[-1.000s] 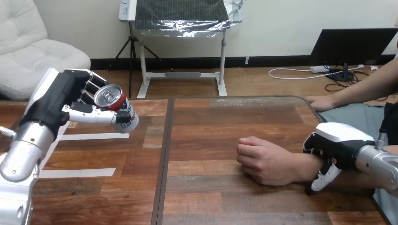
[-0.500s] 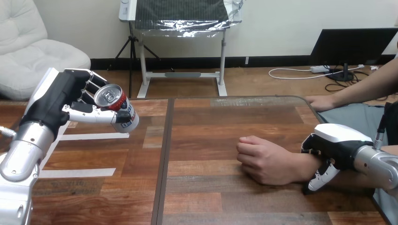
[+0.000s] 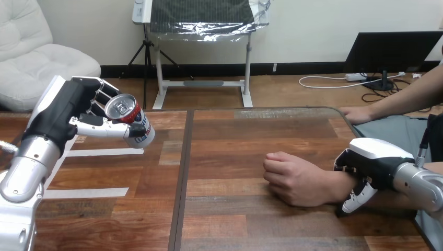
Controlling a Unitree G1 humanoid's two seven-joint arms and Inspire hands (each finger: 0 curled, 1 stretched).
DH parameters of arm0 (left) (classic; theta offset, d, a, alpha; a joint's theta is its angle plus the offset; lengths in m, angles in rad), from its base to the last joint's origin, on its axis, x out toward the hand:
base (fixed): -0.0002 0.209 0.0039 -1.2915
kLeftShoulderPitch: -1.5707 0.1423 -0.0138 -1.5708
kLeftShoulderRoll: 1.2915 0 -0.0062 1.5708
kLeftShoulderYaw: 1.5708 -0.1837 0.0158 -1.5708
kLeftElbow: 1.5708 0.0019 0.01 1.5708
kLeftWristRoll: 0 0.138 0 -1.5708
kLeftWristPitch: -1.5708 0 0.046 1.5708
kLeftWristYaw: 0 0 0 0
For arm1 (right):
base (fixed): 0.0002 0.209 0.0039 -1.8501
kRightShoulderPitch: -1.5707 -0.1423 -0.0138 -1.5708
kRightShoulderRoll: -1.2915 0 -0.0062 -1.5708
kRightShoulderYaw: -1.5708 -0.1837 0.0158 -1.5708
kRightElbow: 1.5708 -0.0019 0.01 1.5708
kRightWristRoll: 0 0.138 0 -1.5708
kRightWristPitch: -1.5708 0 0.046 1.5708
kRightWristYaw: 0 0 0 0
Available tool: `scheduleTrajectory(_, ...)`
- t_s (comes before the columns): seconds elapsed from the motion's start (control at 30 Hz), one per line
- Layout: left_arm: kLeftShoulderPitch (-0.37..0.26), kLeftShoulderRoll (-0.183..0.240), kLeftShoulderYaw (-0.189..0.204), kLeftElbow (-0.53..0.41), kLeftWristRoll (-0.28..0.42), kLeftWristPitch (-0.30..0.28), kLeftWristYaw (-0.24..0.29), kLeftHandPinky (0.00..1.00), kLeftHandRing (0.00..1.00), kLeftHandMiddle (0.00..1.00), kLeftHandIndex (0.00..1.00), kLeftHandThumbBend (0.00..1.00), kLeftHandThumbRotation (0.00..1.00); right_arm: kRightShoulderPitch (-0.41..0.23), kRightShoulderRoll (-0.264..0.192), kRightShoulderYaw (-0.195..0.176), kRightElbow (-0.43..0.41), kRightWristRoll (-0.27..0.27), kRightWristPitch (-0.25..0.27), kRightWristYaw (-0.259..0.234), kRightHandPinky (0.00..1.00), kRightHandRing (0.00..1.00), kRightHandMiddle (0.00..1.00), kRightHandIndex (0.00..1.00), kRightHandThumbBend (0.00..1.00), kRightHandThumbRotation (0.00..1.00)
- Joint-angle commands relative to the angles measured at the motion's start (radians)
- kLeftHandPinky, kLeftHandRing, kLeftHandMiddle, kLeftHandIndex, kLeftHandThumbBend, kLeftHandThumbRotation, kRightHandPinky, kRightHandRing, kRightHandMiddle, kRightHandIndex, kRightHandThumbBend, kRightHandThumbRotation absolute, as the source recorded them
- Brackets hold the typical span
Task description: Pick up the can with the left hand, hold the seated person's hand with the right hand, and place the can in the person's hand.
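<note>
Can (image 3: 130, 121) clasped in curled fingers (image 3: 106, 92) of left hand (image 3: 68, 112), raised above worktop (image 3: 235, 151) at left (top end tilted up). Right hand (image 3: 373, 157) clamped round person's wrist (image 3: 339, 185); person's hand (image 3: 292, 178) fisted on worktop, well apart from can

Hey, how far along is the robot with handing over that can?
Done: the left hand has the can gripped, lifted off the table. In hand: the right hand curls round the person's wrist. To do: the can is far from the person's hand, which rests fisted on the table.
</note>
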Motion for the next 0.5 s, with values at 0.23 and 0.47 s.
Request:
scheduleTrajectory(0.23,-0.05,0.016,0.021,-0.042,-0.005,-0.035,0.01,0.29,0.35,0.38,0.41,0.77,0.0,0.059,0.066,0.027,0.037,0.002,0.015,0.009,0.35,0.43,0.5,0.53,0.89,0.11)
scheduleTrajectory(0.47,-0.05,0.014,0.022,-0.042,-0.008,-0.04,0.009,0.29,0.34,0.38,0.41,0.76,0.0,0.051,0.072,0.032,0.047,-0.004,0.023,0.011,0.35,0.43,0.5,0.53,0.87,0.08)
